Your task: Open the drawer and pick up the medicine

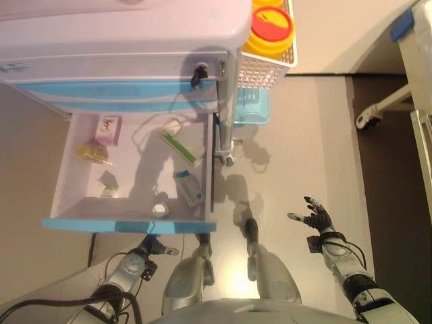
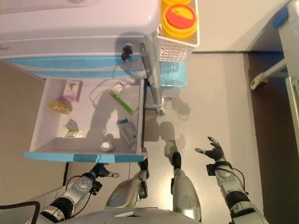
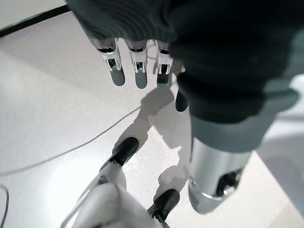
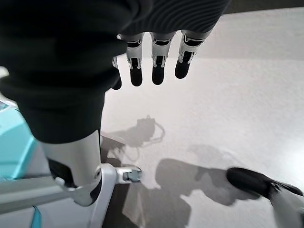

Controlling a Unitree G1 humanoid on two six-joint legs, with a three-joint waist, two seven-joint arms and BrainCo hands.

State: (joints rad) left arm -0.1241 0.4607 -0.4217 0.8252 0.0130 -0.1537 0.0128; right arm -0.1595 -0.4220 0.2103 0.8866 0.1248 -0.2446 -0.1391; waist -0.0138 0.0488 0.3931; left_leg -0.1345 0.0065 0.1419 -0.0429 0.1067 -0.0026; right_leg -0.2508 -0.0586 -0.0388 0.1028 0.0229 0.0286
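The cart's drawer [image 1: 128, 225] stands pulled out, its blue front towards me. Inside lie a pink box [image 1: 108, 129], a yellow packet [image 1: 92, 152], a green and white box [image 1: 179, 147], a blue and white box [image 1: 189, 187], a small white round bottle [image 1: 160, 209] and a small sachet [image 1: 108, 185]. My left hand [image 1: 154, 246] is low, just below the drawer front, open and empty; its straight fingers [image 3: 137, 71] show over the floor. My right hand [image 1: 314, 216] is open and empty over the floor to the right of the cart, apart from the drawer.
The cart's top [image 1: 121, 27] is above the drawer. A white basket [image 1: 266, 67] with a yellow, red-lidded container [image 1: 270, 30] hangs on its right side, a light blue bin [image 1: 253, 108] below it. A cart wheel [image 1: 226, 158] and a bed's caster [image 1: 368, 120] stand on the floor.
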